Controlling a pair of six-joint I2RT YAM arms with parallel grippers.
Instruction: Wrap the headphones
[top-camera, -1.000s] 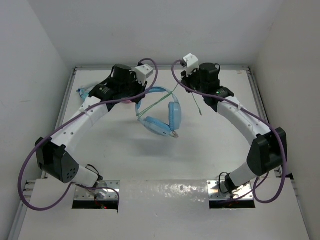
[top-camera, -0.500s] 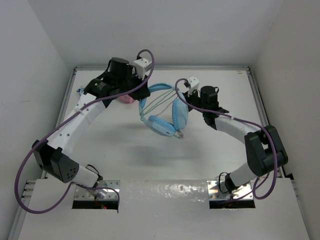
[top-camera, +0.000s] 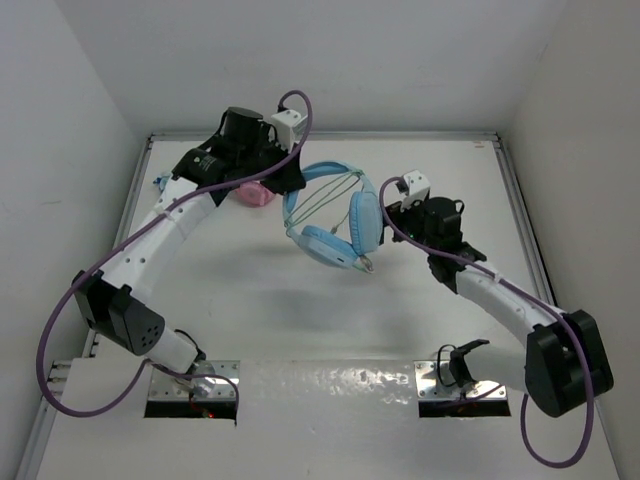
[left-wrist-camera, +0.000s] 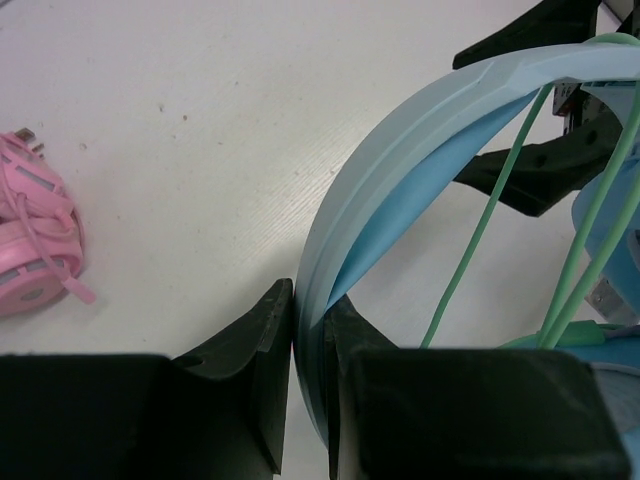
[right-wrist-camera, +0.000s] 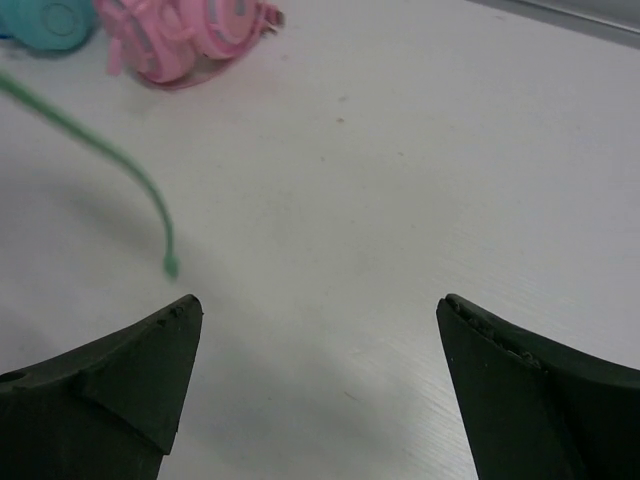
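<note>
Left wrist, headphones (left-wrist-camera: 420, 140) pinched, right wrist, cable end (right-wrist-camera: 170, 262)

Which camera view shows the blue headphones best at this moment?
The top external view: the whole headphones show there, headband, both earcups and cable. The left wrist view shows only part of the headband pinched in the left end effector, parts of the earcups and some cable strands. The right wrist view shows only a loose cable end.
</note>
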